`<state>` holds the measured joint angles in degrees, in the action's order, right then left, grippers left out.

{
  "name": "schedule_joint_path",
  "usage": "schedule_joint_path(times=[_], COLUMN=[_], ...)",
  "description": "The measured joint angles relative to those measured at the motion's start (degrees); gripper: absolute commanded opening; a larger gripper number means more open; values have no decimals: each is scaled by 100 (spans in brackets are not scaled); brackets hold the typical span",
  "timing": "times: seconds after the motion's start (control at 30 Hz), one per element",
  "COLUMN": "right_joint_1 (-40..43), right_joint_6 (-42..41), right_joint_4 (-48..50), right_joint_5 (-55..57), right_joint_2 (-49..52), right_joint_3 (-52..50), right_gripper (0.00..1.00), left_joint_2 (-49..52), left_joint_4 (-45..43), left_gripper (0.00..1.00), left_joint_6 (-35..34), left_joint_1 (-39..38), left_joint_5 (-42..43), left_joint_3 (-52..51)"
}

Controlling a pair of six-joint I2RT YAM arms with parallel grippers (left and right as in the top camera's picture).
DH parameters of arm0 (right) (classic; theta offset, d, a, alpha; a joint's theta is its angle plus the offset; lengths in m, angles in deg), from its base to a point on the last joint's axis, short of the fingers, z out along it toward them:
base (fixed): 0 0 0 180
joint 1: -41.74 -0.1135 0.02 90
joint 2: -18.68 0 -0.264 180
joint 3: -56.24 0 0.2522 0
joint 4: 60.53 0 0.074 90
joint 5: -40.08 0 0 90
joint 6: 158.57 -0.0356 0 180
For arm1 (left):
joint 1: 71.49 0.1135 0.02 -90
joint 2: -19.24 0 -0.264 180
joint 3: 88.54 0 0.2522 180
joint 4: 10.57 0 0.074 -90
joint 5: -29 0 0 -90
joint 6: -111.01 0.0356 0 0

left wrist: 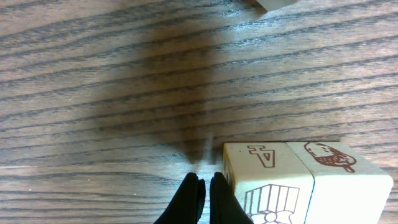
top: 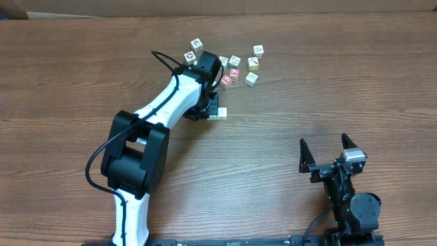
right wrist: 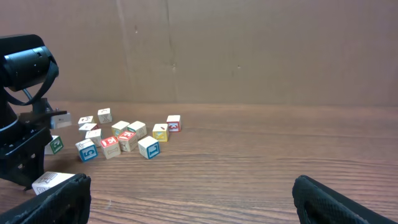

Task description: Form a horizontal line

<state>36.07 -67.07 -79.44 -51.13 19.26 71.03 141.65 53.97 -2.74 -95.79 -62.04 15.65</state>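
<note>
Brown wood-grain table (top: 307, 89) before a cardboard wall (top: 205, 7).

Overhead view: the row of picture cubes (top: 218, 113) lies on bare wood, its long axis running left to right, parallel to the wall. My left gripper (top: 209, 111) stands at the row's left end, so the row points away from it to the right. The loose cubes (top: 235, 68) are scattered beyond the row, toward the wall and apart from it. My right gripper (top: 328, 152) rests well apart from the row, on its near right side, jaws spread and empty. The left arm is by far the nearer.

Left wrist view: my left gripper (left wrist: 204, 186) has its fingers pressed together and grips nothing. Just to the right of them the row (left wrist: 308, 180) shows as two pale cubes, faces touching, one marked with a 4 and one with a brown drawing. The fingers are just beside the nearer cube; I cannot tell whether they touch it. A corner of another cube (left wrist: 277, 5) shows beyond the row.

Right wrist view: my right gripper (right wrist: 189, 186) is wide open. The loose cubes (right wrist: 124, 140) sit beyond a pale cube (right wrist: 53, 182) at the foot of my left arm (right wrist: 25, 68), probably the row seen end-on.

Judgement: the row seems short of four cubes, and any new cube should join it along the same axis.
</note>
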Motion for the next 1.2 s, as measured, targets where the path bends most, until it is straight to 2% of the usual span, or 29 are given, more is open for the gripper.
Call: schedule_joint_path(times=[1.2], right_joint_1=[0], right_joint_6=[4], right_joint_4=[0], right_joint_5=[-2], right_joint_2=[0], right_joint_3=[0], right_gripper=[100], left_joint_2=[0], left_joint_4=[175], left_gripper=[4], left_joint_6=[2], left_joint_1=[-13], left_joint_5=[42], left_joint_3=[0])
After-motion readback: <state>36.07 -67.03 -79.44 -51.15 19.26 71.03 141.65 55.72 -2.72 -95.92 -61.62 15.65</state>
